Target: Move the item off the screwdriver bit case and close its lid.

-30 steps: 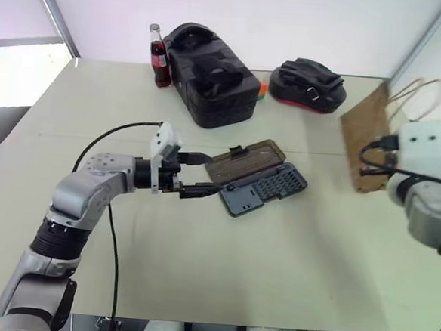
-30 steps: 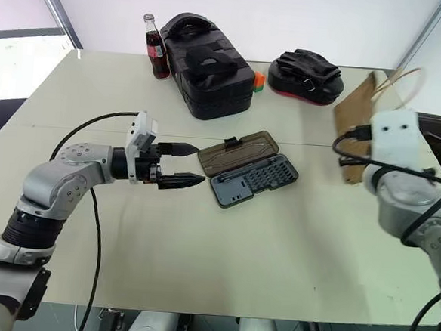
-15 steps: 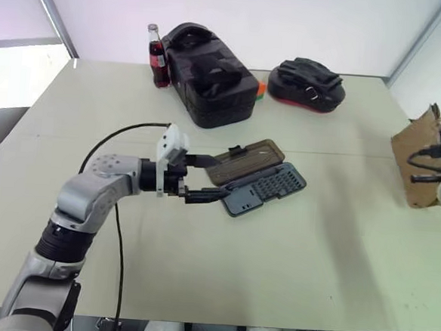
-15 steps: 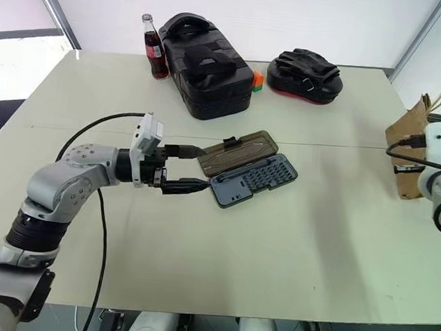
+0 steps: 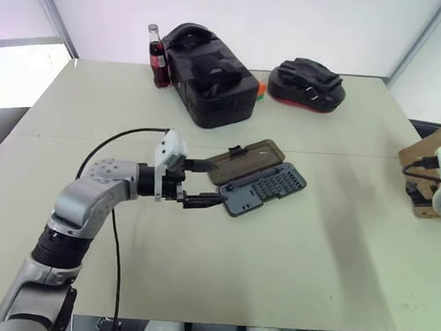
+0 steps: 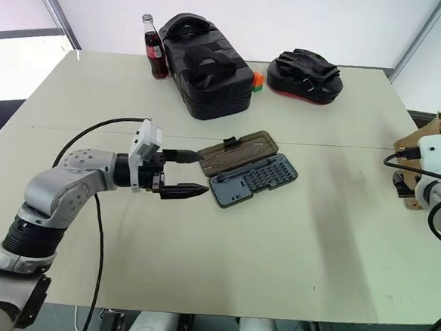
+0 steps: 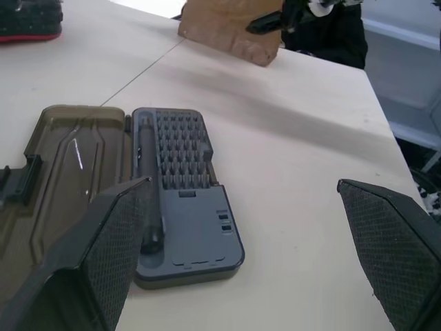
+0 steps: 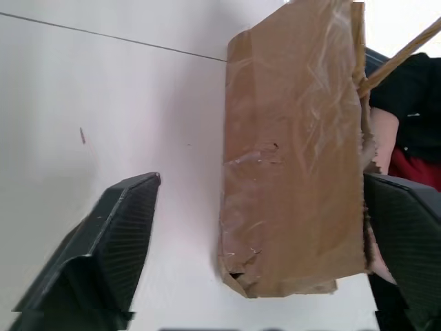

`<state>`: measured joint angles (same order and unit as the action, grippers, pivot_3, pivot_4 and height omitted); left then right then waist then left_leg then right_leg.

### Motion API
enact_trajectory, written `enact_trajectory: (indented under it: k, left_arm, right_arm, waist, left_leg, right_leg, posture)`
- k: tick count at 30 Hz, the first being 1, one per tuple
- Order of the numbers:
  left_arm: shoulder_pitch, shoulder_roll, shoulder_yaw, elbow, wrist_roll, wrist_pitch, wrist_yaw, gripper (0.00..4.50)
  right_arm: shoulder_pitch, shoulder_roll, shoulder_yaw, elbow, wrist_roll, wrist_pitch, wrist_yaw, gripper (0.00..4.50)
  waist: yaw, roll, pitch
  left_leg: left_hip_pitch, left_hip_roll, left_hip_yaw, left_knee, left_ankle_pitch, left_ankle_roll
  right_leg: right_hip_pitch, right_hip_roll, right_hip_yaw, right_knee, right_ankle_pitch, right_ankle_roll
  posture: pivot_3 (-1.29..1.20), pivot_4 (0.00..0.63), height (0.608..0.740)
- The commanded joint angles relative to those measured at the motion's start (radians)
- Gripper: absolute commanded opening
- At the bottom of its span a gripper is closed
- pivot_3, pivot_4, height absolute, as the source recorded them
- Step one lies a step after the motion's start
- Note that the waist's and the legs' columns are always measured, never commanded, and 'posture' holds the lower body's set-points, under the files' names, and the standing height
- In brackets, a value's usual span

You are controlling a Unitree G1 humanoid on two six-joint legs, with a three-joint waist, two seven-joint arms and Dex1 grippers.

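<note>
Bit case lies open mid-tabletop, smoky lid flat alongside: light, stiff plastic, likely to skid, so lift the lid's free edge by the latch tab. Left gripper gapes wide just beside it; right gripper, wide too, straddles the paper bag, prob. unclamped.
</note>
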<state>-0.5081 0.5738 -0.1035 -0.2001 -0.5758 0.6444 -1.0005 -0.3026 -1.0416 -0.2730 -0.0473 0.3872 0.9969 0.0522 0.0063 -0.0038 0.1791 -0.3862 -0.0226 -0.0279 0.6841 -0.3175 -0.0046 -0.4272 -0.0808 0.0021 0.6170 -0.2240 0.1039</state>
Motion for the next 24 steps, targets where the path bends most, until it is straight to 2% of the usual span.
enact_trajectory:
  k: [1, 4, 9, 12, 16, 20, 24]
  left_arm:
    - [-0.011, -0.001, 0.042, 0.03, 0.009, -0.029, 0.012, 4.5]
    - [-0.036, -0.004, 0.077, 0.099, 0.009, -0.044, 0.025, 4.5]
    - [-0.109, -0.022, 0.118, 0.253, 0.027, -0.094, 0.037, 4.5]
    - [-0.162, -0.036, 0.121, 0.354, 0.048, -0.129, 0.027, 4.5]
    - [-0.243, -0.059, 0.085, 0.523, 0.127, -0.226, -0.006, 4.5]
    - [-0.351, -0.097, 0.016, 0.754, 0.256, -0.397, -0.058, 4.5]
    - [-0.466, -0.152, -0.018, 1.007, 0.347, -0.551, -0.099, 4.5]
  right_arm:
    - [-0.011, -0.059, -0.096, -0.076, -0.048, 0.006, 0.031, 4.49]
    - [0.01, -0.114, -0.195, -0.153, -0.051, 0.031, 0.098, 4.49]
    - [0.094, -0.249, -0.36, -0.262, -0.031, 0.099, 0.322, 4.49]
    - [0.084, -0.284, -0.425, -0.322, 0.024, 0.133, 0.444, 4.49]
    - [-0.036, -0.198, -0.44, -0.46, 0.227, 0.211, 0.53, 4.49]
    - [-0.13, -0.033, -0.404, -0.6, 0.419, 0.3, 0.507, 4.49]
    - [-0.12, 0.06, -0.322, -0.723, 0.522, 0.337, 0.468, 4.49]
  waist:
    - [0.0, 0.0, 0.0]
    - [0.003, 0.003, 0.0]
    - [0.006, 0.003, 0.0]
    - [0.005, 0.003, 0.0]
    - [-0.003, 0.002, 0.001]
    - [0.001, 0.001, 0.0]
    - [0.008, 0.001, 0.0]
  left_leg:
    - [0.0, 0.0, 0.0, 0.0, 0.0, 0.0]
    - [0.0, 0.0, 0.0, 0.0, 0.0, 0.0]
    - [0.0, -0.001, -0.001, 0.0, 0.0, 0.0]
    - [0.0, -0.002, -0.001, 0.0, 0.0, 0.0]
    - [0.001, -0.001, -0.001, 0.0, 0.0, 0.0]
    - [0.001, -0.001, -0.001, 0.001, 0.0, 0.0]
    - [-0.001, -0.003, -0.002, 0.001, 0.0, 0.0]
  right_leg:
    - [0.0, 0.0, 0.0, 0.0, 0.0, 0.0]
    - [0.0, 0.0, 0.0, 0.0, 0.0, 0.0]
    - [0.0, 0.0, -0.002, 0.0, 0.0, 0.0]
    - [0.0, 0.0, -0.002, 0.0, 0.0, 0.0]
    - [0.0, 0.0, -0.002, 0.001, 0.0, 0.0]
    - [0.0, 0.001, -0.002, 0.002, 0.0, 0.0]
    - [0.0, -0.001, -0.002, 0.002, 0.0, 0.0]
  posture:
    - [0.0, 0.15, 0.74]
    - [0.0, 0.15, 0.74]
    - [0.0, 0.15, 0.74]
    - [0.0, 0.15, 0.74]
    - [0.0, 0.15, 0.74]
    - [0.0, 0.15, 0.74]
    - [0.0, 0.15, 0.74]
